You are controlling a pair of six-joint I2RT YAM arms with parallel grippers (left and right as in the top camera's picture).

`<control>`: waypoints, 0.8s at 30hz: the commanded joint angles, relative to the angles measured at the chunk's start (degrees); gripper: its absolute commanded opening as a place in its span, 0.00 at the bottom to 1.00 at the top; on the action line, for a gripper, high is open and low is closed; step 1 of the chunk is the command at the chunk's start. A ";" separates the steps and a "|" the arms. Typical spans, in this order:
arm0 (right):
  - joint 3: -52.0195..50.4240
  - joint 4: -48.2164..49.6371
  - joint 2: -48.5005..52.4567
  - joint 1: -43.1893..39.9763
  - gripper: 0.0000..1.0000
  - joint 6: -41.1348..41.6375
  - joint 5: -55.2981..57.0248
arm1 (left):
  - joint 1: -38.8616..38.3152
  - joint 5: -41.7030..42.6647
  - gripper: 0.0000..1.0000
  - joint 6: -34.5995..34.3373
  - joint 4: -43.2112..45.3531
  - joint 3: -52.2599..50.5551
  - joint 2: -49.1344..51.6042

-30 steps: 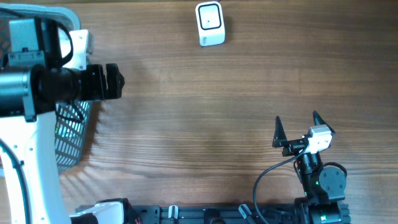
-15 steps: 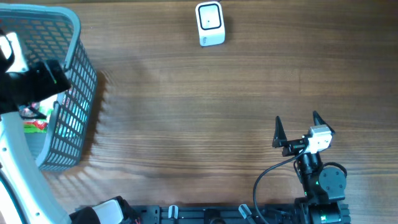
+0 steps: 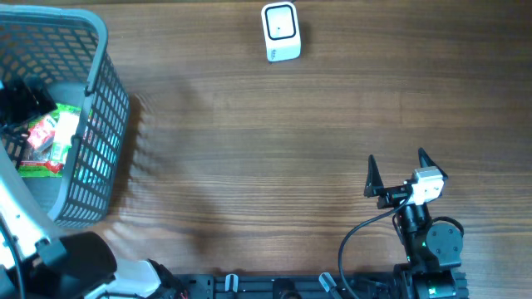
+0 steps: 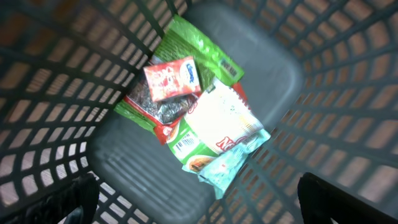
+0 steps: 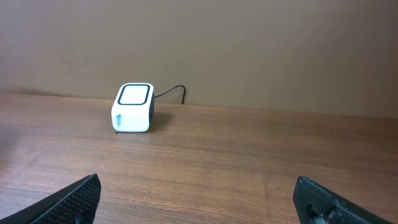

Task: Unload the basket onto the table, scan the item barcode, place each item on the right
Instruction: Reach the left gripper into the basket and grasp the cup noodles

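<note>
**Open Gripper Hangs Over Basket of Snacks, Scanner Waits Across the Table**

The left gripper (image 4: 198,202), jaws spread wide and holding nothing, hangs inside the grey basket (image 3: 101,100) at the left edge of the table (image 3: 249,166). It looks straight down on a heap of snack packets. A small red packet (image 4: 172,78) lies on top of a green bag (image 4: 208,50), and a white-and-green packet (image 4: 219,119) lies beside it with what looks like a barcode (image 4: 185,144) at its lower corner. A pale blue packet (image 4: 227,165) is tucked under that one.

The right gripper (image 3: 397,166), also fully open and empty, rests low at the near right, facing the white scanner (image 3: 280,31) at the far edge, well apart from the basket.

The step in hand appears to be picking one item. The red packet is probably the cleanest choice because it lies uppermost and clear of the walls. The jaws should close across its narrow sides without catching the bag beneath or the mesh. The lift should go straight up, and the barcode side should be kept track of for the scanner.
</note>
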 commanded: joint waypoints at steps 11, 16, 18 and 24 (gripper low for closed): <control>-0.07 0.17 -0.33 -0.28 1.00 -0.13 -0.57 | 0.24 7.08 1.00 21.22 0.17 0.74 14.19; -0.07 0.17 -0.33 -0.28 1.00 -0.11 -0.57 | 0.92 7.04 1.00 22.67 0.22 0.74 18.91; -0.07 0.17 -0.33 -0.28 1.00 -0.11 -0.57 | 1.42 7.02 1.00 22.67 0.20 0.74 20.09; -0.07 0.17 -0.33 -0.28 1.00 -0.11 -0.57 | 2.19 9.27 1.00 25.33 0.17 0.74 22.82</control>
